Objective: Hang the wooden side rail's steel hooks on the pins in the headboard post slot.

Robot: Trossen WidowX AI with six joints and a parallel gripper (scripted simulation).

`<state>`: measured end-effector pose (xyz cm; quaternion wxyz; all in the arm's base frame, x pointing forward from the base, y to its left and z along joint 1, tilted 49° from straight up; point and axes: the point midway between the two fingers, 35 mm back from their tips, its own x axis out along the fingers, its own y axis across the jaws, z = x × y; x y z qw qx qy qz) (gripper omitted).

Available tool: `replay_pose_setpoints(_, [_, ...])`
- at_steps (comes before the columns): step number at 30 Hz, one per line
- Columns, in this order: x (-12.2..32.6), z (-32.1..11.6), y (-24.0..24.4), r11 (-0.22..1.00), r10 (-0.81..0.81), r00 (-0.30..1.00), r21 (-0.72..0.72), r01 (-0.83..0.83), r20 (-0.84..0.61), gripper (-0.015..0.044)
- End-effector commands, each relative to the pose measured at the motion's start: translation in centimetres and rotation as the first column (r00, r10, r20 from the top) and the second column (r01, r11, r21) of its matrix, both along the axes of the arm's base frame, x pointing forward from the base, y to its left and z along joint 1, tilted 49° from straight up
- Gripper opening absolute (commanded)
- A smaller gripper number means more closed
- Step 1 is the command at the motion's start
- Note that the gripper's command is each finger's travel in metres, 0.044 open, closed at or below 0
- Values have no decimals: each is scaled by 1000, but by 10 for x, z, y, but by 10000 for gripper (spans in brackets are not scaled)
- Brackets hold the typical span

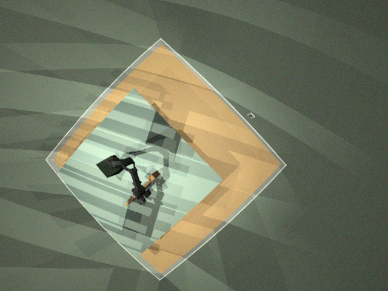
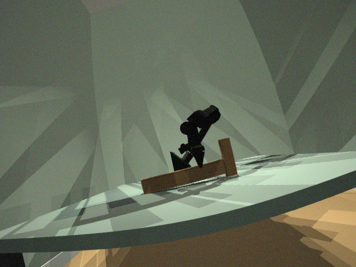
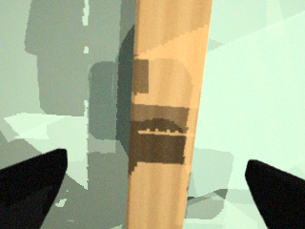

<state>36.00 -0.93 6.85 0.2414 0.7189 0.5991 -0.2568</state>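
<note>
The wooden side rail (image 1: 130, 200) (image 2: 166, 181) (image 3: 159, 202) runs straight to the upright headboard post (image 1: 156, 173) (image 2: 228, 156). In the exterior view, its near end meets the post's face with no visible gap, low on the post. Its far end rests on the table. The steel hooks, slot and pins are hidden, so their seating cannot be told. My gripper (image 2: 200, 166) (image 3: 158, 162) is open wide and empty above the middle of the rail. In the wrist view, one finger stands on each side of the rail, with a gap on both sides.
The pale green table top (image 1: 194, 184) (image 2: 267, 183) carries the rail, the post and the arm. The arm's dark base (image 1: 108, 167) (image 2: 176, 163) stands behind the rail in the exterior view. Wooden floor (image 1: 219, 134) surrounds the table. Strong shadows cross the table.
</note>
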Motion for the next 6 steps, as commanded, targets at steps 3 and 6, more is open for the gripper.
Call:
replay_pose_setpoints(3, [0, 0, -1, 1000, -3, 1000, 0, 3, 0, 440])
replay_pose_setpoints(6, [0, 0, -1, 1000, -3, 1000, 0, 3, 0, 440])
